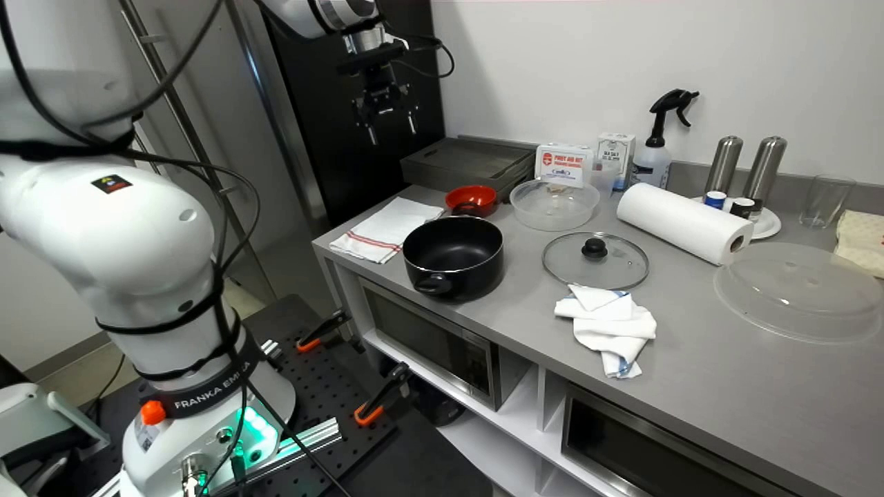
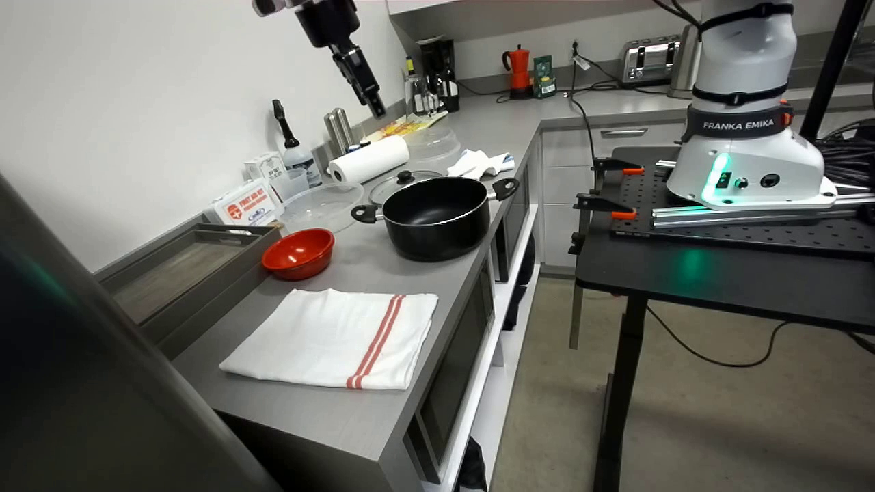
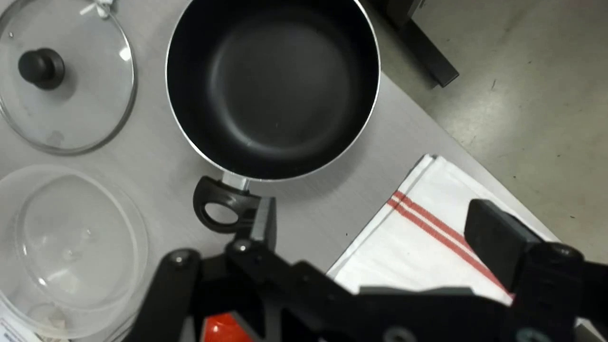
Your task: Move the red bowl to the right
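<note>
The red bowl (image 1: 472, 198) is small and glossy and sits on the grey counter behind the black pot. It also shows in an exterior view (image 2: 299, 254) beside the grey wooden tray, where it looks upright. In the wrist view only a piece of the red bowl (image 3: 224, 328) shows, mostly hidden behind the gripper's linkage. My gripper (image 1: 393, 130) hangs in the air well above the counter, apart from the bowl. In the wrist view the gripper (image 3: 377, 232) has its two fingers wide apart with nothing between them; the counter and towel lie far below.
The black pot (image 2: 437, 236) stands close to the bowl. A white towel with red stripes (image 2: 328, 338) lies at the counter's near end. The grey tray (image 2: 198, 273), a clear plastic bowl (image 1: 554, 207), a glass lid (image 1: 563, 259), a paper towel roll (image 1: 680, 221) and a first aid kit (image 1: 563, 164) surround it.
</note>
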### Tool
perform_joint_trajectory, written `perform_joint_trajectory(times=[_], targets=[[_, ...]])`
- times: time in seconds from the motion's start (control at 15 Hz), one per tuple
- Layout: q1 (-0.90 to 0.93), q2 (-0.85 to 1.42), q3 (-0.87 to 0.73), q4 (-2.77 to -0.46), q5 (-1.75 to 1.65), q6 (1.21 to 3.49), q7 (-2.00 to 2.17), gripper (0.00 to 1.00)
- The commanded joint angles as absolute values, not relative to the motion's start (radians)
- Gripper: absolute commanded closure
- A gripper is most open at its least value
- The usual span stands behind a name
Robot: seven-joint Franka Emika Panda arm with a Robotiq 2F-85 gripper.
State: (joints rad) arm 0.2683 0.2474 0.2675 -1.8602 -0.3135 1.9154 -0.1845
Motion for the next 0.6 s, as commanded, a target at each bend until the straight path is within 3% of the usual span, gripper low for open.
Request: perform_joint_trajectory(times=[0.0, 0.53], targets=[[0.297, 0.407, 0.258, -1.709, -0.364, 1.973, -0.223, 0.0], [0.34, 0.678, 0.233, -1.488, -0.383, 2.071, -0.333, 0.0]])
